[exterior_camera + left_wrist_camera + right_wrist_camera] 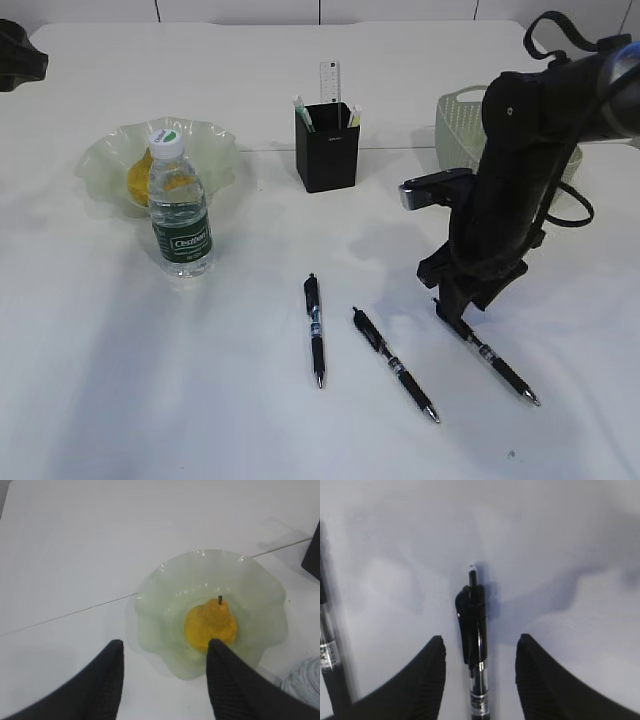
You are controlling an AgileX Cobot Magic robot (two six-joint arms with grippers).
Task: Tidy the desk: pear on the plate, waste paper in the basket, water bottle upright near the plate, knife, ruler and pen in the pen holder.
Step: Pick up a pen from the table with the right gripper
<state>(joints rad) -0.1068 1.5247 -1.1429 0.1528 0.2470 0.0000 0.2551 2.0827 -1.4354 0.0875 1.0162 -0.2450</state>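
The water bottle [179,205], standing just in front of the plate [112,160], carries white lettering on its dark green label, but the word is too blurred to read with certainty. The ruler [330,81] in the pen holder [327,146], right of the plate, shows markings too fine to read.
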